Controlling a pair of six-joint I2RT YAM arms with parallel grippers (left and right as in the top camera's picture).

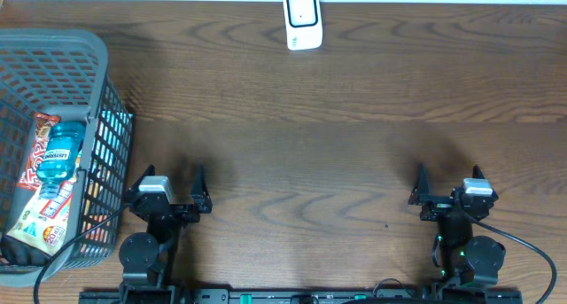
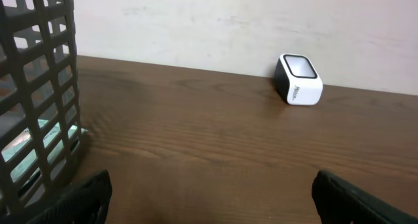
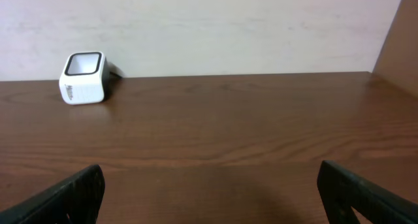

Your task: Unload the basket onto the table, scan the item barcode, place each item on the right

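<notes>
Unstarted: left gripper [image 1: 168, 185] and right gripper [image 1: 449, 182] gape empty, packaged items [image 1: 60, 153] lie in the grey plastic lattice basket [image 1: 53, 40], small white box scanner [image 1: 302, 20] apparently unused.

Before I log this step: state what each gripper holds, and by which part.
Nothing is held. The left gripper and right gripper are both open and empty above the table; the items lie in the basket, the scanner stands apart.

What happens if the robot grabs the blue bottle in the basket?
The blue bottle looks smooth and stiff, so it may slip but shouldn't bend. It seems full of liquid, so probably heavy for its size. Lying among packets in the basket, it likely won't roll.
</notes>
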